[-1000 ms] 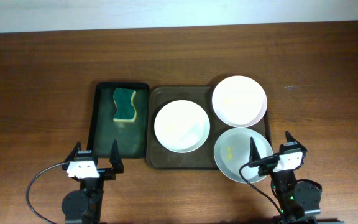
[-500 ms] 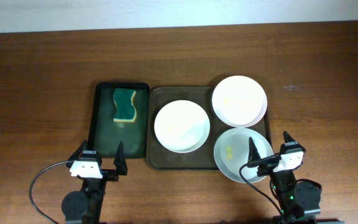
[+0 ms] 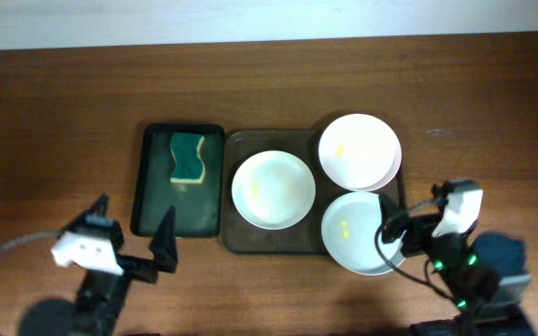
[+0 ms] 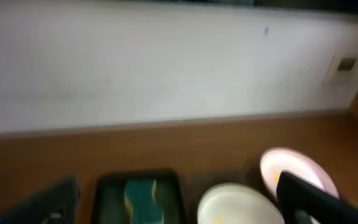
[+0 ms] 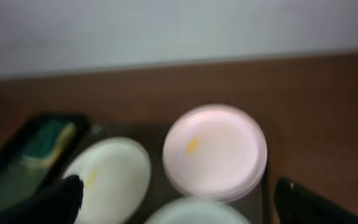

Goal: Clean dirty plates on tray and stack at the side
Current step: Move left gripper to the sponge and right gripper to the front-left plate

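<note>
Our left gripper [image 3: 135, 207] and right gripper [image 3: 414, 210] hovered by the table's [image 3: 63, 93] near edge, fingers spread wide and empty. The three plates [image 3: 273, 189] lay on the tray [image 3: 236, 238], two overhanging its right corners. We judged a careless right reach could tip the nearest one off the rim.

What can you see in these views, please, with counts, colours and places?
plates: three, white with yellow smudges, on the tray; centre, far right, near right
tray: one, dark brown, mid-table
black tray: one, greenish bottom, left of the brown tray
sponge: one, green and yellow, far end of the black tray
table: one, brown wood
left gripper: open, near left
right gripper: open, near right
</note>
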